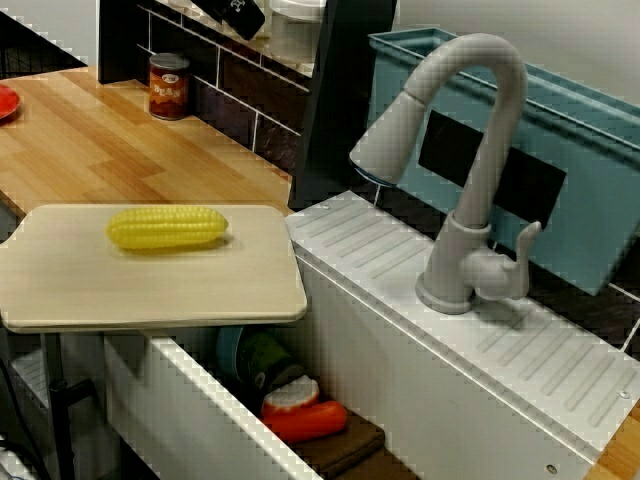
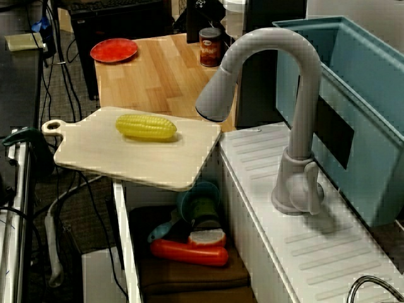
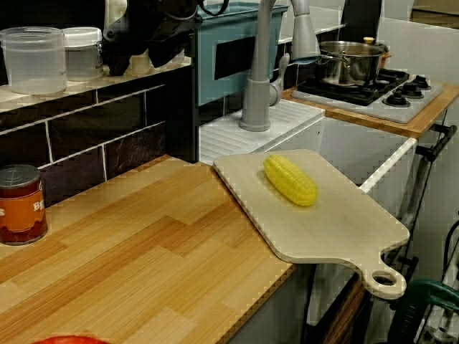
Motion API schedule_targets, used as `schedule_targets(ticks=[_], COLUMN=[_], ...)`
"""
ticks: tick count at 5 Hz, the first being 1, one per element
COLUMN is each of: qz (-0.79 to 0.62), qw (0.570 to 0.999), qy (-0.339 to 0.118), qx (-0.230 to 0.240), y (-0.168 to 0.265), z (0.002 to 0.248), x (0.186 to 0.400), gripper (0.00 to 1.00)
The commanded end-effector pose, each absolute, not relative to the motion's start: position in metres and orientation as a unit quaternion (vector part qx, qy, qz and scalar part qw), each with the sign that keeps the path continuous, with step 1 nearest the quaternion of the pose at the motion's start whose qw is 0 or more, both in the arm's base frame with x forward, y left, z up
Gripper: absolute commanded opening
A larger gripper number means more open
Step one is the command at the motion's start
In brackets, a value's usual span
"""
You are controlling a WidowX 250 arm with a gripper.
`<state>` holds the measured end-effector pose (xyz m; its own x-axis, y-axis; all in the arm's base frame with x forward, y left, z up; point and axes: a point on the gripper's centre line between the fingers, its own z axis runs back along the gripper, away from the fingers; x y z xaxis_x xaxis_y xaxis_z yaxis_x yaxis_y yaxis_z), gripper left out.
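Corn [image 1: 167,227] lies on cutting board [image 1: 150,290], untouched. Gripper [image 1: 235,14] up at 1 o'clock, beyond can [image 1: 168,86]; finger gap can't tell. Approach stage, prob.; grasp needs descent over it.

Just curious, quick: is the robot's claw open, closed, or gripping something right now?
Gripper: cannot be told; only a dark part of it shows, above the back ledge.

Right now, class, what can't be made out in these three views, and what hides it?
Gripper: view along the counter, dark, cut by top edge; jaws unreadable.
Green cup: view over the sink, partly under cutting board.
Red plate: view facing the faucet, cut by left edge.
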<state>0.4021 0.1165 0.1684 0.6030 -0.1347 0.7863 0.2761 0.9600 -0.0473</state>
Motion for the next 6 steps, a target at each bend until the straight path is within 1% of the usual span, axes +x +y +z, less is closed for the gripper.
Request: schedule_targets(ticks=[1,2,3,4,5,6], qz=[-0.115,-0.107,-0.096,-0.091,-0.087,-0.105], qw=[0.891,0.887,0.887,0.888,0.889,0.887], qy=[-0.430,-0.437,-0.439,-0.437,-0.435,-0.429], qx=[-0.082,-0.103,-0.110,-0.108,-0.117,-0.134], y=[0.116,0.125,0.133,0.136,0.141,0.146], z=[0.168,0.179,0.182,0.183,0.186,0.196], x=[0.402,0.395,0.395,0.399,0.396,0.378], gripper=[0.96,0.00,0.00,0.00,0.00,0.00])
